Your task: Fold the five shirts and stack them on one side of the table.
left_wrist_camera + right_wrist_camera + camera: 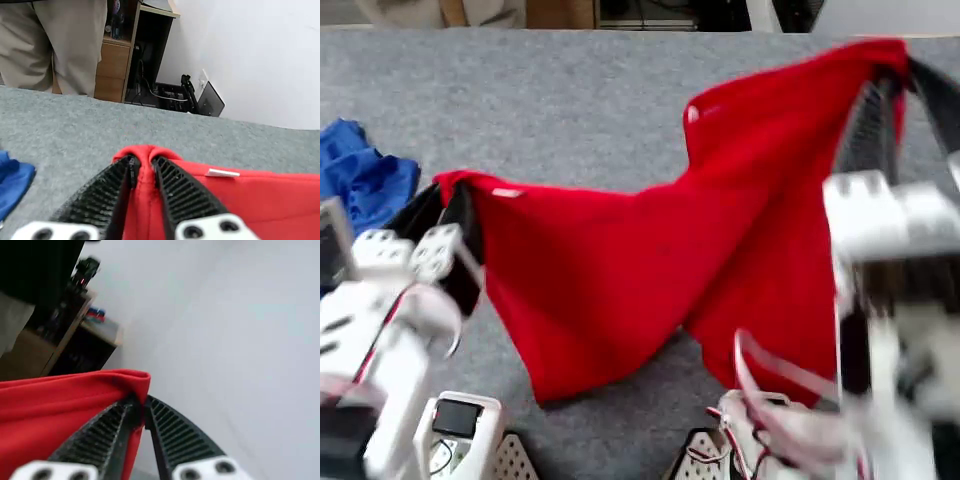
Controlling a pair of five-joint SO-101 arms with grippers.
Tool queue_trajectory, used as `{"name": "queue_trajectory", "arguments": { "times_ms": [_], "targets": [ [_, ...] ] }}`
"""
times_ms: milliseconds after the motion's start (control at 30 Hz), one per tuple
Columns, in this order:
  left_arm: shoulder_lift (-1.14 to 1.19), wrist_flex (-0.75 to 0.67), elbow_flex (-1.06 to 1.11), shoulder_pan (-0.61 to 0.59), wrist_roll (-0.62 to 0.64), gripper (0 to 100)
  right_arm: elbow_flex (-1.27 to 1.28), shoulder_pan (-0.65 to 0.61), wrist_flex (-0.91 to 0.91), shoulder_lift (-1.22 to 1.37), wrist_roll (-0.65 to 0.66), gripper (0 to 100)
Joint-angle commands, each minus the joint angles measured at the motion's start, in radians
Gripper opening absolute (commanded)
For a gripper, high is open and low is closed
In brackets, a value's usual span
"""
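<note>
**Grey felt tabletop [570, 100] under a lifted red fabric shirt [650, 260]**

The red shirt hangs spread between both arms, its lower edge draping onto the felt. A crumpled blue fabric shirt [360, 180] lies at the table's edge, near the left arm. The left gripper [144, 161] is clenched on one red corner well above the table. The right gripper [141, 402] pinches the opposite corner, up above the surface.

Grey fuzzy tabletop [570, 90]. Behind it there's a wooden drawer unit [112, 65] right beside a dark shelf [150, 50], cables [167, 94] low down, and a plain white wall [260, 50].
</note>
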Motion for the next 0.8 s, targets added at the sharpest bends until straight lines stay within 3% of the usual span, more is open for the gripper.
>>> {"name": "queue_trajectory", "arguments": {
  "times_ms": [0, 167, 333, 767],
  "targets": [
    [0.015, -0.293, 0.221, -0.037, 0.000, 2, 0.085, 0.015, -0.061, 0.091, -0.003, 0.4],
    [0.061, -0.678, 0.450, -0.120, 0.002, 2, 0.229, 0.016, -0.199, 0.236, -0.068, 0.4],
    [0.325, -0.848, 0.399, -0.190, 0.006, 2, 0.337, 0.016, -0.328, 0.363, -0.126, 0.4],
    [1.116, -0.868, -0.213, -0.218, 0.005, 2, 0.361, 0.010, -0.496, 0.625, -0.167, 0.4]
  ]
}}
